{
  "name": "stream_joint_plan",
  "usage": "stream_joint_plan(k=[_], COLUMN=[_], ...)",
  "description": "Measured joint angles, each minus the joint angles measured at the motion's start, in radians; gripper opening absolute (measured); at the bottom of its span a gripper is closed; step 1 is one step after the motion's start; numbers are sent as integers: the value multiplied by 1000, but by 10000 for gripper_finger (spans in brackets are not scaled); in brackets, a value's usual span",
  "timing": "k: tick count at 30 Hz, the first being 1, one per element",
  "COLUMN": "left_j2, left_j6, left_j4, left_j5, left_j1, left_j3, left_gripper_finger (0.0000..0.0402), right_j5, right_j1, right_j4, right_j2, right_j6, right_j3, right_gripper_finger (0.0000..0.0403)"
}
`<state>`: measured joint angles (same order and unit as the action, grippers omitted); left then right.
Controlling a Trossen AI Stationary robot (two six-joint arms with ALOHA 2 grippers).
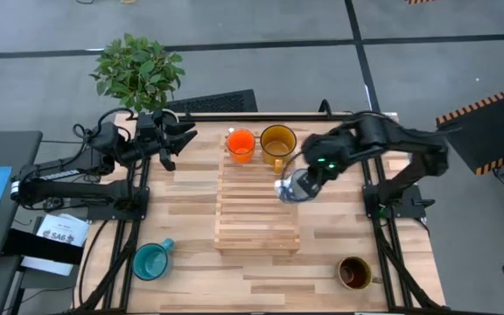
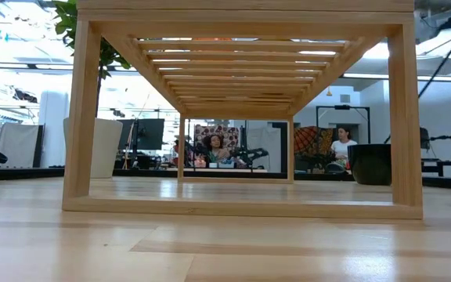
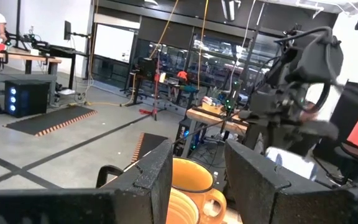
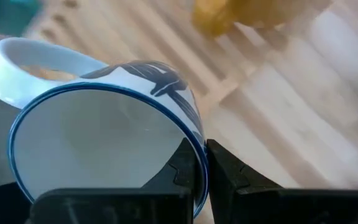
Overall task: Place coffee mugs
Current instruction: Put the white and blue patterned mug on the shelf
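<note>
A slatted wooden rack [image 1: 256, 210] lies mid-table. The orange mug [image 1: 241, 144] and the amber-yellow mug [image 1: 278, 142] stand upright on its far end. The teal mug [image 1: 151, 260] stands on the table near-left and the brown mug [image 1: 354, 273] near-right. My right gripper [image 1: 297, 185] is shut on the white, blue-rimmed mug [image 4: 104, 124] over the rack's right edge. My left gripper [image 1: 180, 140] is open, left of the orange mug and touching nothing. In its wrist view [image 3: 199, 160] both far mugs show between the fingers. A black vessel [image 2: 370, 164] stands beyond the table. My right gripper holds the white mug by its rim wall [image 4: 194, 140], on the side away from the handle [image 4: 17, 62]. One finger is inside the mug and one outside. The fingers come slanting down from the table's right. The mug is tipped, mouth toward the wrist; whether it touches the slats I cannot tell.
A potted plant [image 1: 138, 70] stands beyond the table's far-left corner. A dark flat object [image 1: 213, 102] lies at the far edge. Bare tabletop shows left and right of the rack. People sit in the room beyond [image 2: 214, 145].
</note>
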<state>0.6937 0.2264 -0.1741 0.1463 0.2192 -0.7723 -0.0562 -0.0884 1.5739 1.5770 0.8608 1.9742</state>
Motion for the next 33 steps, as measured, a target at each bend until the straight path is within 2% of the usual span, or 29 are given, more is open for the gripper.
stream_joint_plan(k=[5, 11, 22, 33], left_j2=[0, 0, 0, 0], left_j6=[1, 4, 6, 6], left_j4=[0, 0, 0, 0], left_j5=[-3, -4, -9, -8], left_j1=[0, 0, 0, 0], left_j3=[0, 0, 0, 0], left_gripper_finger=[130, 130, 130, 130], right_j5=[9, 27, 24, 28], right_j1=[34, 49, 97, 121], right_j4=[-12, -7, -7, -49], right_j2=[93, 145, 146, 146], right_j6=[-62, -98, -112, -192], right_j3=[11, 11, 11, 1], right_gripper_finger=[40, 40, 70, 76])
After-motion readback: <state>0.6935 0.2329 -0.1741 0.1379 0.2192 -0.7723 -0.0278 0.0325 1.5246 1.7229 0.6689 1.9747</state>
